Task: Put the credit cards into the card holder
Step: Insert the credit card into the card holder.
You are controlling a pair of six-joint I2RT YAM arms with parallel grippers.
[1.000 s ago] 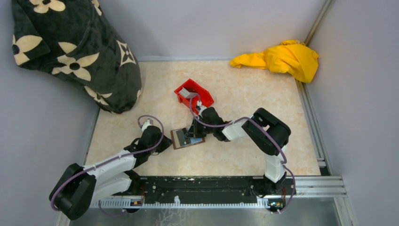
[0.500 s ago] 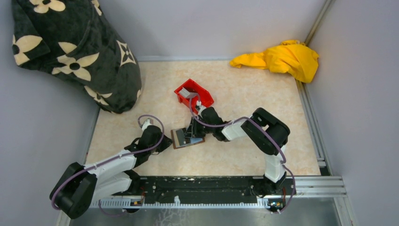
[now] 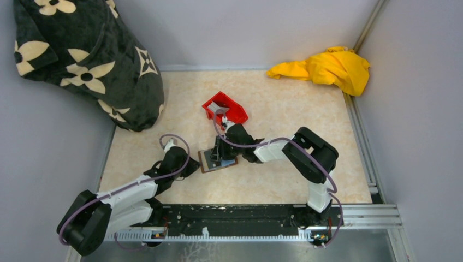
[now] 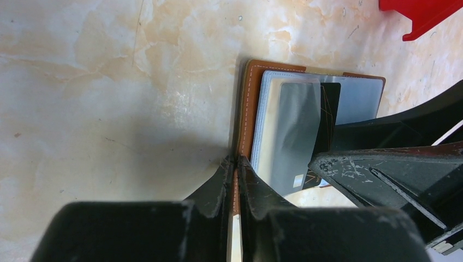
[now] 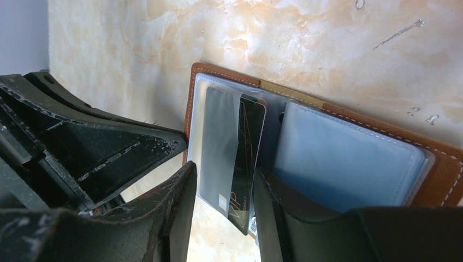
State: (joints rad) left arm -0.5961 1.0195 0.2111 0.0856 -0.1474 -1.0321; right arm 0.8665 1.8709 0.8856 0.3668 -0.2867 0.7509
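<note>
Left gripper (image 4: 236, 164): pinching the brown stitched edge of the card holder (image 4: 247, 109), fingers closed tight on the leather.
Card holder: lying open on the table (image 3: 273, 180), just beyond the left gripper's tips and directly under the right gripper (image 5: 223, 191).
Holder contents: a black card (image 5: 248, 158) sitting partway in the clear sleeve on one half, its end sticking out of it; the other half showing a bluish sleeve.
Right gripper: jaws standing apart, straddling the black card's protruding end; I cannot tell whether either finger is touching it.
Red bin (image 3: 235, 112): sitting just past the right gripper, holding a pale card (image 3: 218, 107) that is leaning inside.
Far corners: a yellow cloth (image 3: 327, 68) lying well beyond the right arm, a dark flowered blanket (image 3: 82, 60) slumping well beyond the left arm.
</note>
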